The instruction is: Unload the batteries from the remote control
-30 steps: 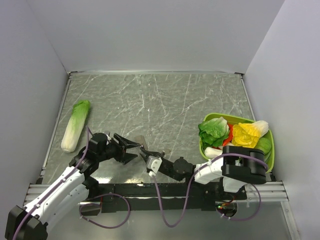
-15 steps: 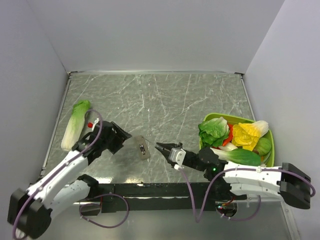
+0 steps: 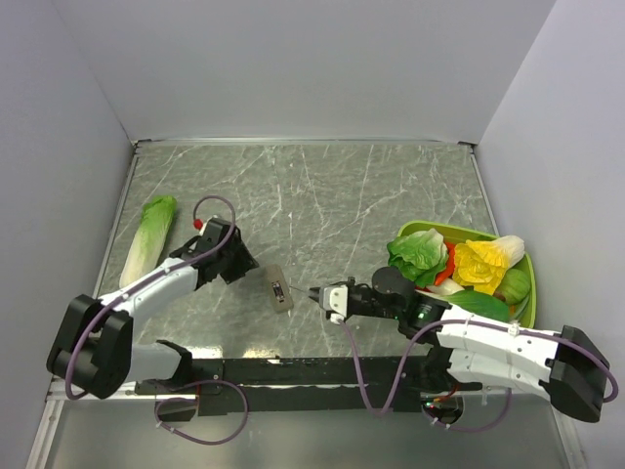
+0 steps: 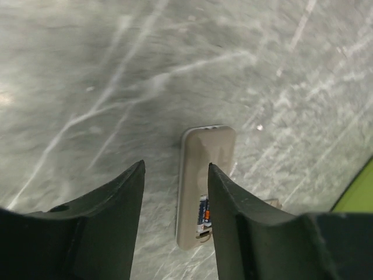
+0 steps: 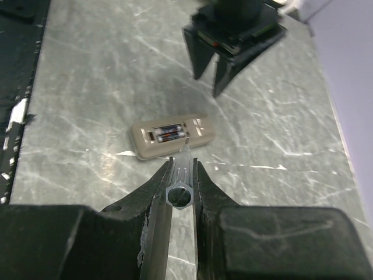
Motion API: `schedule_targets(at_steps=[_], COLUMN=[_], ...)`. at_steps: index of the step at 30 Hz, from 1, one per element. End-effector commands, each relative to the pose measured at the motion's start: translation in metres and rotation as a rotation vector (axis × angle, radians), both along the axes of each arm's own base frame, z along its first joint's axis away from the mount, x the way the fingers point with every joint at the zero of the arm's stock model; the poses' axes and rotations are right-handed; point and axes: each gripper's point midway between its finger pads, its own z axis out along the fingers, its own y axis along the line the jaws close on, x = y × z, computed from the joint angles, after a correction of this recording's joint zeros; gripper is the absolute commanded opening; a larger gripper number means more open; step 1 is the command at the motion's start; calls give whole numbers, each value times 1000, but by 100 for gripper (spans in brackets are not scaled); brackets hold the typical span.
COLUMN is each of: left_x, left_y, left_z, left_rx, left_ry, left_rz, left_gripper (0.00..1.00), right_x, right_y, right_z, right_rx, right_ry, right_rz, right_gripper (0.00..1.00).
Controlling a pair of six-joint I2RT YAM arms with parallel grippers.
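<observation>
The remote control (image 3: 278,289) lies grey-tan face up on the table. Its recess is open with two batteries (image 5: 169,133) lying side by side in it; they also show in the left wrist view (image 4: 203,214). My left gripper (image 3: 241,264) is open and empty, just left of the remote (image 4: 204,175), with its fingers (image 4: 131,192) pointing at it. My right gripper (image 3: 317,294) is shut on a slim clear hex-handled tool (image 5: 180,182). The tool's tip is at the right edge of the remote (image 5: 198,139), beside the batteries.
A long pale-green cabbage (image 3: 146,242) lies at the far left. A green bowl (image 3: 528,289) of toy vegetables stands at the right. Grey walls close in the table on three sides. The black base rail runs along the near edge.
The left arm has stretched out to the back left, leaving the remote flat on the table. The right arm has swung to the right, its gripper still pointing at the remote.
</observation>
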Motion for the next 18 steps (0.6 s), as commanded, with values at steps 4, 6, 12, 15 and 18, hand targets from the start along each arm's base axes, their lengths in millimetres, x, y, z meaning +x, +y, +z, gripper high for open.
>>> schedule_targets(at_steps=[4,6,12,15,18], left_x=[7,6,2,0,2], left_y=[-31,-36,-46,-54,-61], left_z=[3,1,-14,-18,-20], left_rx=[-103,-119,-157,-192,-219], left_ry=[-87,-87,-46,-43,-51], left_rz=[-185,-212,-253,-278,-298], left_gripper=[48,45,40,38,37], right_x=[-13,-13,-10,-7,0], right_y=[15,16,14,14,15], right_z=[18,17,2,3,2], right_rx=[12,2,-55,-44,-66], right_ry=[33,40,84,82,84], right_rz=[163,173,176,173,162], right_gripper=[0,0,0,0,0])
